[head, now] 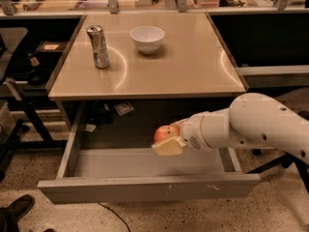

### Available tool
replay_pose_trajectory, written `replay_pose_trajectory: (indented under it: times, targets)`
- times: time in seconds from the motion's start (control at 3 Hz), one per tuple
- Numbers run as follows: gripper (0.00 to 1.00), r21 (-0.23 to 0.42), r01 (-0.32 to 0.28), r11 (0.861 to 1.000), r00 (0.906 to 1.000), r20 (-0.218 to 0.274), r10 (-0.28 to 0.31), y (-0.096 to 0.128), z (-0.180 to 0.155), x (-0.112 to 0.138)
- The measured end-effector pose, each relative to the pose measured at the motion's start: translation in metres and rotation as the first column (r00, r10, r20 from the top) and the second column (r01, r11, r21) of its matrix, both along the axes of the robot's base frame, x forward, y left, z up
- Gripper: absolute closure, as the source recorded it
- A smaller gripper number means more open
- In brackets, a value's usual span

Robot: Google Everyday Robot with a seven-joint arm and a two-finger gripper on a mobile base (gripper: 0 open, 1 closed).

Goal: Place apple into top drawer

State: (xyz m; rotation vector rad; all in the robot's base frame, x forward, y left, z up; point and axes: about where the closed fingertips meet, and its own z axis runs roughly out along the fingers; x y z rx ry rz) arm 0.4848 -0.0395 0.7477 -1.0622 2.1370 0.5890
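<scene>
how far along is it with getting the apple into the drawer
Done: the top drawer stands open and the end effector grips the apple. In hand: the apple hangs over the drawer's inside, toward its back, below the tabletop. Left: lower it, let go and draw the arm out; the apple is not yet resting on the drawer floor.

Tool: the pale two-finger tool [169, 143] is hanging over the open drawer, just below the tabletop's front edge, its fingers pinching the fruit.
Apple: the round red-orange apple [164, 132] is sitting in that grip, above the drawer's inside.
Drawer: the wide, shallow grey metal top drawer [149, 190] is standing pulled out, its front panel showing small white scuffs.
Arm: the thick white robot arm [251, 124] is reaching in from the right.
Tabletop: the tan tabletop [193, 66] is carrying a silver can [98, 46] and a white bowl [147, 37], both well apart from the tool.
</scene>
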Motion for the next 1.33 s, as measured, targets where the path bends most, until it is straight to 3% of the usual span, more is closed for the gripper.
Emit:
replay_pose_trajectory:
  times: [0.67, 1.33]
  targets:
    - [1.0, 0.002, -0.022, 1.0, 0.9998, 0.004, 0.022, 0.026, -0.042, 0.018]
    - [1.0, 0.019, -0.084, 0.996, 0.9965, -0.004, 0.084, 0.046, -0.083, 0.039]
